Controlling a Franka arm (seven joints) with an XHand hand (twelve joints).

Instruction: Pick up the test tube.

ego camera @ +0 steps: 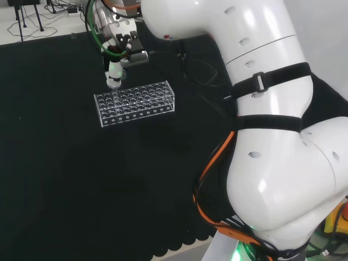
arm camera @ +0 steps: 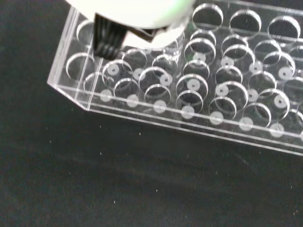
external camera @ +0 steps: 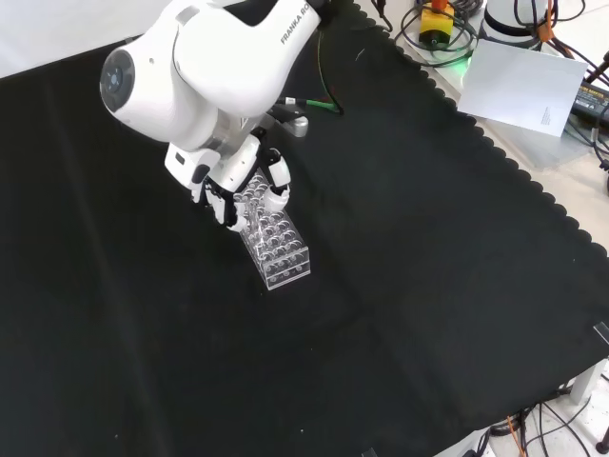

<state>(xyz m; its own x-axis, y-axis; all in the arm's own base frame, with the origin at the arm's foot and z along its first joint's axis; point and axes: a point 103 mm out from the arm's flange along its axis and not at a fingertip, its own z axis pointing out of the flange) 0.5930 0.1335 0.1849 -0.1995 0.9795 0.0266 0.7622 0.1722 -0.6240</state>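
With fingers curling at the rack's [ego camera: 135,103] far-left corner in the head view, the hand [external camera: 249,187] is risking dragging the rack, though any pinched tube is unclear.

Clear rack [ego camera: 136,103] with round holes, black cloth [ego camera: 65,179], white arm [ego camera: 272,109]

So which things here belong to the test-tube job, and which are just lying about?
Job:
- clear tube rack
- robot hand, over the rack's end
- test tube: cannot make one out

Lying about:
- white sheet beside the cloth
- cables on the cloth
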